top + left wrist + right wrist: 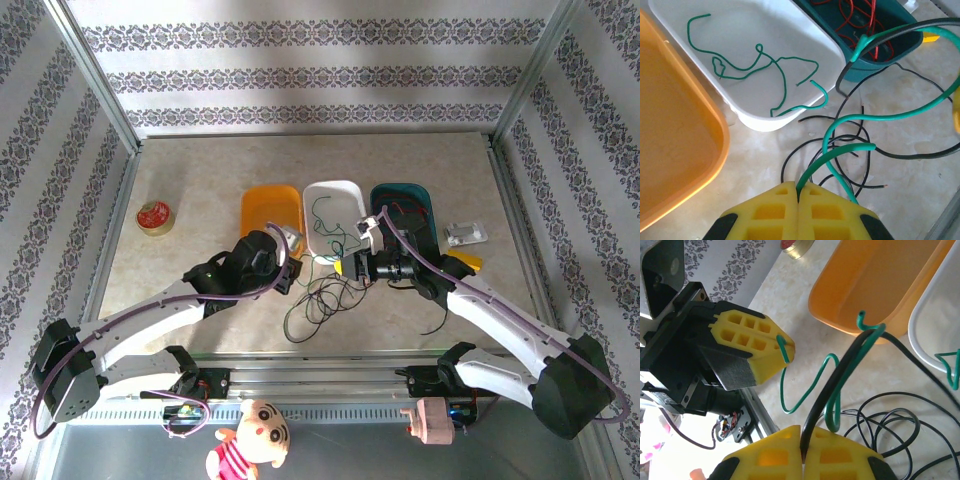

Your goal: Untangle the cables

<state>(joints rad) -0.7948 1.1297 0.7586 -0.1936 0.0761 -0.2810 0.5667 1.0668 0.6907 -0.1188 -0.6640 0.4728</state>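
You're partway: one green cable [742, 68] sits in the white tray [765, 122], red cables [857, 20] in the teal tray [875, 70], but your left fingers [770, 210] clamp a second green cable [875, 118] and right fingers [840, 455] a black cable [830, 390], both snarled w/ black loops [312, 305] by the counter's [200, 190] front edge.

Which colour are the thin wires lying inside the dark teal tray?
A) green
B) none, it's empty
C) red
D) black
C: in the left wrist view, red cables lie coiled inside the teal tray, while the white tray next to it holds a green cable.
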